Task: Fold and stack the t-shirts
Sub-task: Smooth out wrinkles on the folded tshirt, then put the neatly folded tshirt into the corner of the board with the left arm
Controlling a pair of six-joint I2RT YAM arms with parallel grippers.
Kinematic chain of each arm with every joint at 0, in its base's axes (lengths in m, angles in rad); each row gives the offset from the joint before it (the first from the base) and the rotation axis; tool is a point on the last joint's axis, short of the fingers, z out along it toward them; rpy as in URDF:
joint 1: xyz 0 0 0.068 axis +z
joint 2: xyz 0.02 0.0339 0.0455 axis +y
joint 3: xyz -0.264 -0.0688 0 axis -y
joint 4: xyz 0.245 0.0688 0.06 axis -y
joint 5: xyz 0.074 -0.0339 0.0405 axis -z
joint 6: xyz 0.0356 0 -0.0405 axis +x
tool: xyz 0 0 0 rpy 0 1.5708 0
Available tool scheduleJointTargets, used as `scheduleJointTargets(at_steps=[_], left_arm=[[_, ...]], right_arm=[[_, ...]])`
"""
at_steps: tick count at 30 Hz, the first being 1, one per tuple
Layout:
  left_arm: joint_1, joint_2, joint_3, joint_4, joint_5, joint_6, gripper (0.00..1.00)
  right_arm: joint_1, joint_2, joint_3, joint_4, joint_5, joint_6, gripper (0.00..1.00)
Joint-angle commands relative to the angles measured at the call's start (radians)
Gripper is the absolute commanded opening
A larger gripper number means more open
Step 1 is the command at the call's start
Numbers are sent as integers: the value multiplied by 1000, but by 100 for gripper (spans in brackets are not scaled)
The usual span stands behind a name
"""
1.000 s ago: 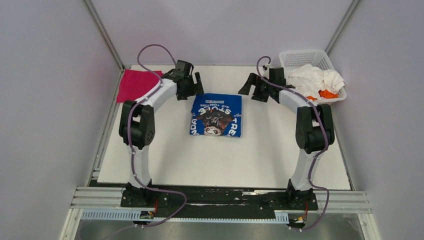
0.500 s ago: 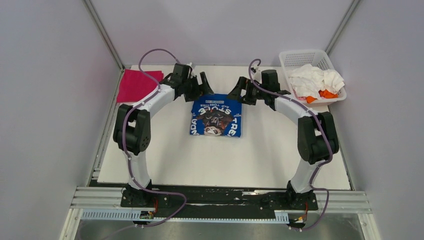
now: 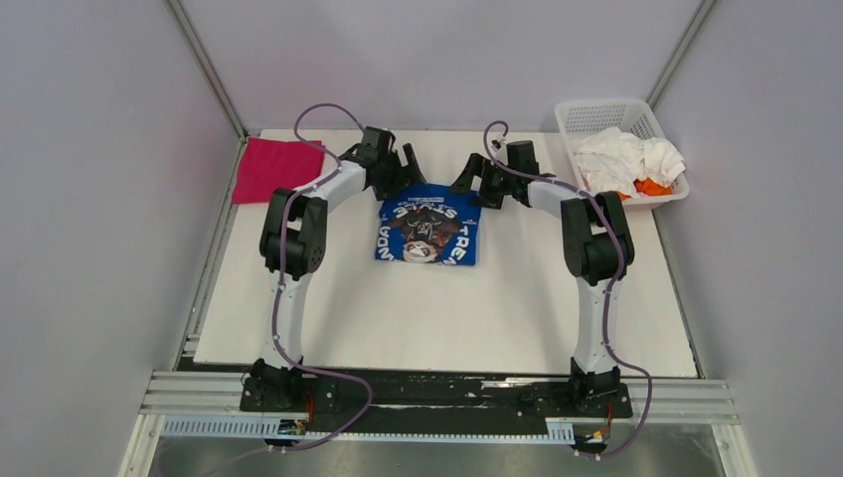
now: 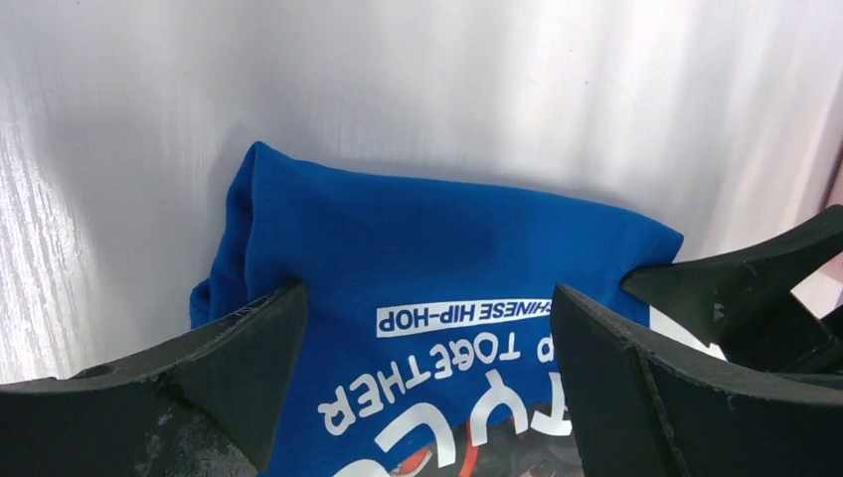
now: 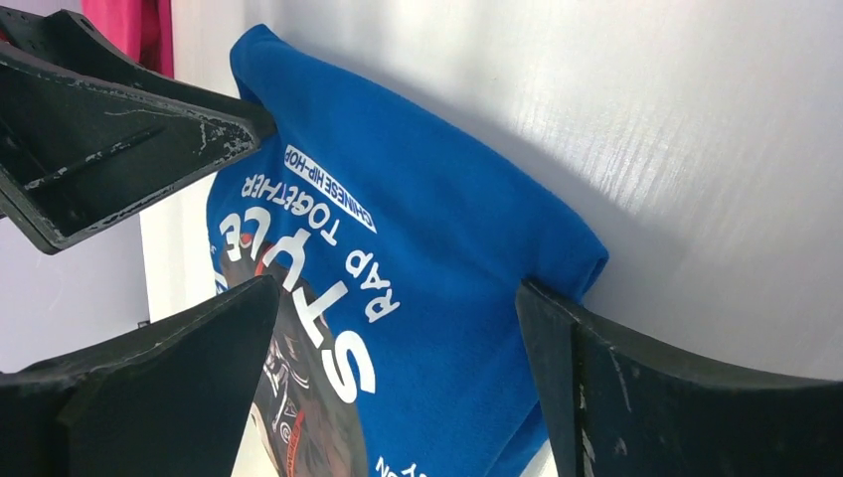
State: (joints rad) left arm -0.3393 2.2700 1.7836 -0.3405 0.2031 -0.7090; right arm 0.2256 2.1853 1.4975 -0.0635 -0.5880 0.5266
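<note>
Left gripper (image 4: 427,328) and right gripper (image 5: 393,308) both gape wide. On the table (image 3: 437,318), back of centre, the blue shirt (image 3: 427,231) lies folded near-square, their fingertips at its far corners. Its lettering, upside down in both wrist views, reads "CHINESE HIP-HOP", "RAP TOGETHER", "STYLE". The pink shirt (image 3: 273,169) lies far left.

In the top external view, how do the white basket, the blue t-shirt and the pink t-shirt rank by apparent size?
1. white basket
2. blue t-shirt
3. pink t-shirt
The shirts look close; the pink lies farther back, so their order is unsure.
</note>
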Motion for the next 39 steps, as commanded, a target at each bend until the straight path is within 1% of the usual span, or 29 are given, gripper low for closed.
scheduleJointTargets(at_steps=[1,4,7,8,11,13,16,20,23,27,29,30,33,35,36,37,38,39], left_arm=[[9,25,-34,-141,-59,14,100],[10,-57,-84,-134,-40,32,100],[8,-176,-136,-119,-46,57,100],[6,-199,-162,-105,-48,78,100],[5,-288,-195,-108,-67,121,100],[5,-316,-209,-147,-100,137,100],[5,-346,-268,-184,-144,137,100],[5,-374,-359,-175,-161,112,100],[5,-367,-400,-167,-179,88,100],[-4,-334,-424,-158,-164,65,99],[-21,-316,-425,-156,-160,54,95],[-29,-307,-426,-156,-162,49,91],[-83,-280,-428,-178,-194,18,83],[-113,-248,-417,-208,-249,-13,75],[-121,-219,-409,-217,-266,-24,68],[-134,-205,-384,-236,-284,-37,64],[-140,-169,-365,-247,-297,-42,56],[-150,-151,-323,-280,-322,-48,52]], right_arm=[[-4,25,-11,-41,51,-17,100],[-4,-60,-19,-49,56,-37,100],[-2,-182,-48,-49,60,-47,100],[1,-226,-67,-47,85,-53,100],[17,-335,-155,-38,154,-61,100],[21,-404,-237,-19,180,-48,100],[21,-509,-377,12,229,-34,100],[22,-648,-528,6,303,-36,100],[22,-755,-610,-26,354,-36,100],[20,-866,-679,-94,429,-44,100],[19,-911,-706,-120,467,-49,100],[18,-930,-720,-130,483,-49,100],[13,-977,-744,-152,509,-50,100],[11,-997,-754,-158,526,-51,100],[11,-1004,-756,-159,534,-53,100],[11,-1008,-756,-160,546,-54,100],[10,-1009,-757,-161,561,-55,100],[11,-1009,-758,-162,571,-58,100]])
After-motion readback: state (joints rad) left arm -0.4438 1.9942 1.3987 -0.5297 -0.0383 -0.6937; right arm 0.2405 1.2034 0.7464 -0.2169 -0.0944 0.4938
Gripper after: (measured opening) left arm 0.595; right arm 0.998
